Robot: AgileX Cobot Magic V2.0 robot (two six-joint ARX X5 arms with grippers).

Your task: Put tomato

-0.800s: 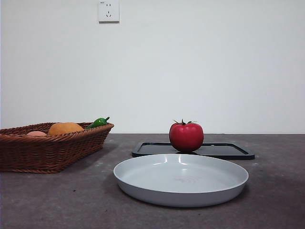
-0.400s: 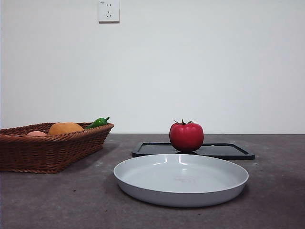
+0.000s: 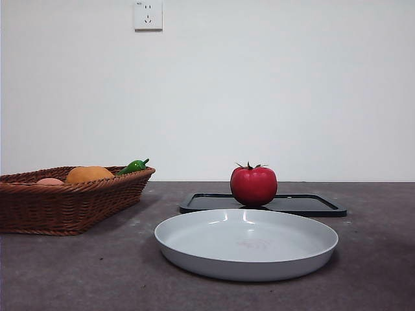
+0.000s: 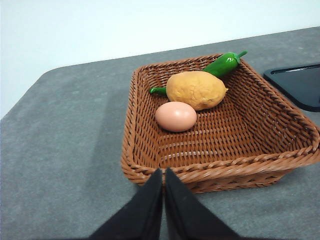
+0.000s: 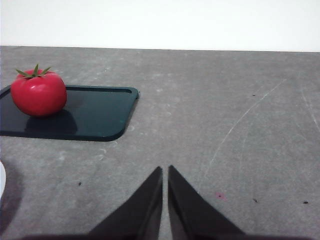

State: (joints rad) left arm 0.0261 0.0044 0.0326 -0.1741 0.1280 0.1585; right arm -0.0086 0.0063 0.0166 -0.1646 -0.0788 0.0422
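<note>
Tomato [image 3: 253, 186] sits on black tray [image 3: 311, 205], apparently upright; both hands closed, empty.

- Even, soft, bright indoor light; all views sharp.
- Small glare spots on the tomato [image 3: 253, 185] and white plate [image 3: 194, 259].
- Faint, soft shadows.

The tomato [image 3: 253, 186] is glossy, round and red; its dark green spiky calyx points up; it sits upright on a black tray [image 3: 311, 205], untouched.
</note>
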